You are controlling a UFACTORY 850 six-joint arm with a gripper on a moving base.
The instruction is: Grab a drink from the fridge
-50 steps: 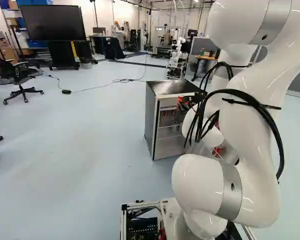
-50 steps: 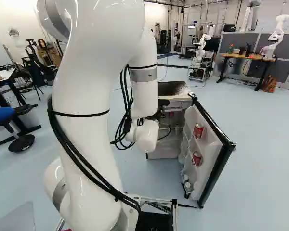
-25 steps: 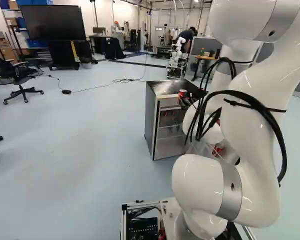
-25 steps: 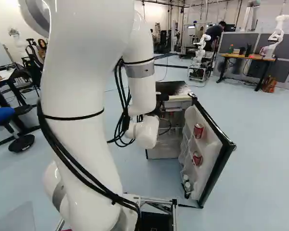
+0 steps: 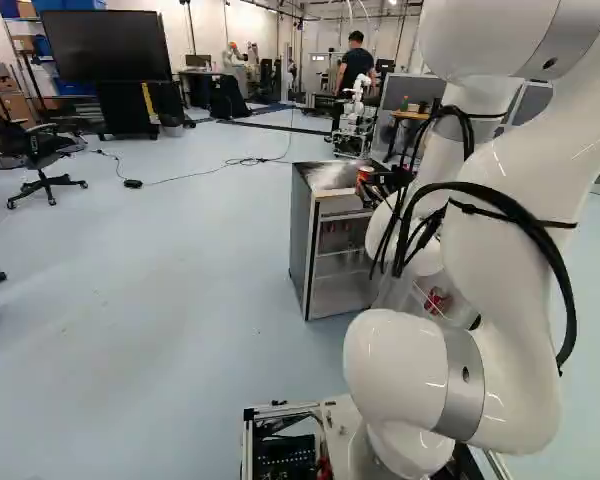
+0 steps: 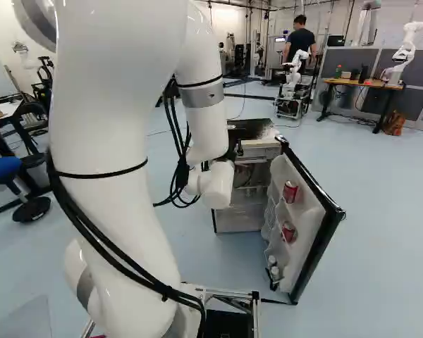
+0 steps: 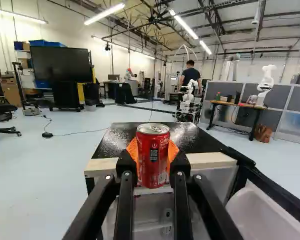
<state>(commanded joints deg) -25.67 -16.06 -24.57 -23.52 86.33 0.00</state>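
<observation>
Left base view: the black two-fingered gripper shows beside the arm, a red metal drink can at its tips; the boxy grey fridge with a glossy black top stands at the jaws.

Right base view: the arm hides jaws and can, but the open white-lined, black-edged door shows two red cans right of them.

Wrist view: the orange pads clasp the upright can from both sides.
</observation>
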